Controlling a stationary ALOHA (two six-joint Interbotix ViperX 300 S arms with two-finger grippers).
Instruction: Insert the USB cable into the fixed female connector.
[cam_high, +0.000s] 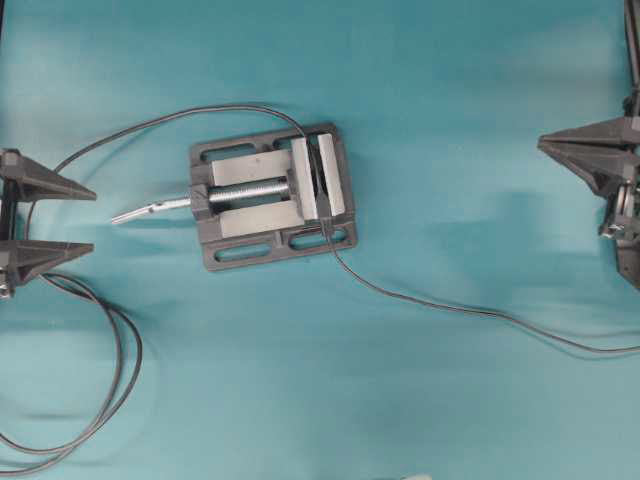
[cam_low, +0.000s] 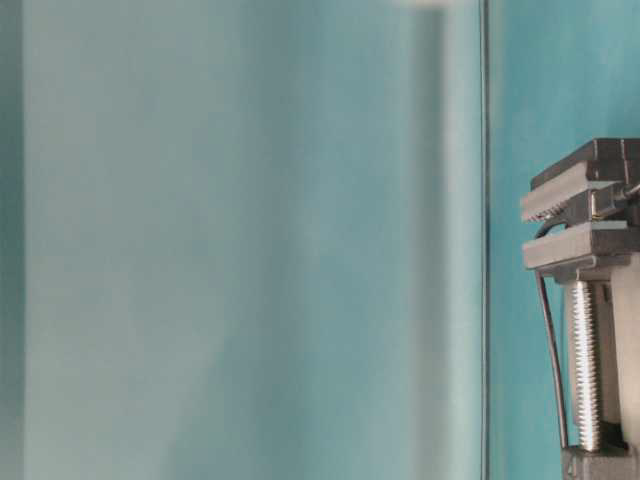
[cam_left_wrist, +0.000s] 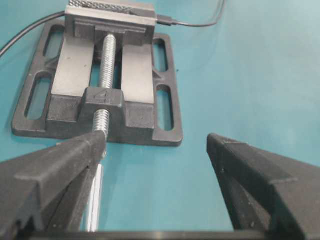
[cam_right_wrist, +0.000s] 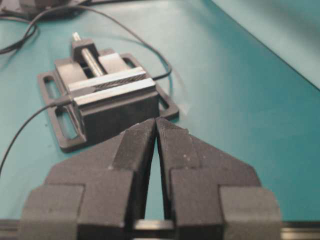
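The USB cable (cam_high: 430, 298) runs from the right table edge to the vise's near side. Its dark plug (cam_left_wrist: 165, 20) sits at the end of the clamped vise jaws; in the right wrist view the plug (cam_right_wrist: 67, 101) enters from the left. The fixed female connector (cam_high: 320, 190) is pinched between the vise jaws and mostly hidden. No gap shows between plug and socket. My left gripper (cam_high: 93, 220) stands open at the left edge, nothing between its fingers, facing the screw handle. My right gripper (cam_right_wrist: 156, 121) is shut on nothing, far right of the vise.
The grey vise (cam_high: 272, 195) stands mid-table, its silver screw handle (cam_high: 150, 210) pointing at the left gripper. The long black cable (cam_high: 125, 375) coils in loops at the lower left and arcs over to the vise's far side.
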